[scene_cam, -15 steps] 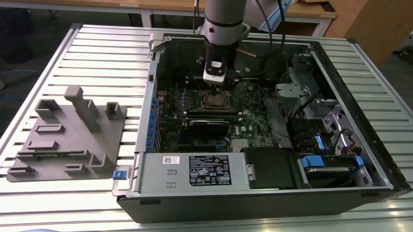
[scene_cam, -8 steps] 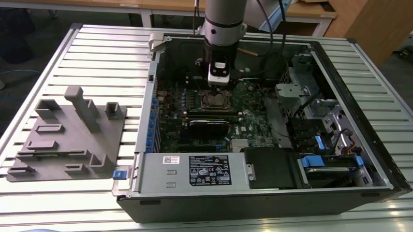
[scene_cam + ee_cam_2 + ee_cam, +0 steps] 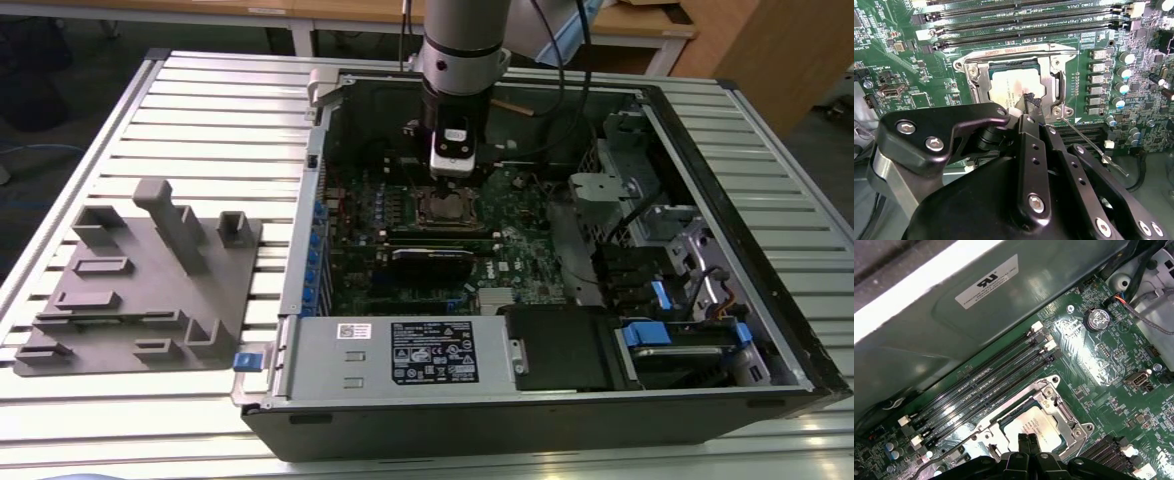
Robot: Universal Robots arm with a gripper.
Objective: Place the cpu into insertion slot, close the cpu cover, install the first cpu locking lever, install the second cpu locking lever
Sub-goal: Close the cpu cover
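Black pincer (image 3: pixel 1028 101) linkage looms right under us in the second wrist view, and we see its tips pressed together with nothing between them, poised over one edge of the cpu (image 3: pixel 1009 86). That chip sits flat in the insertion slot (image 3: pixel 1004 65) on the green board (image 3: pixel 899 30), the silvery cpu cover (image 3: pixel 1051 75) framing it. One thin lever (image 3: pixel 1094 146) angles away from the socket's corner. Whether the tips touch the chip, we cannot tell.
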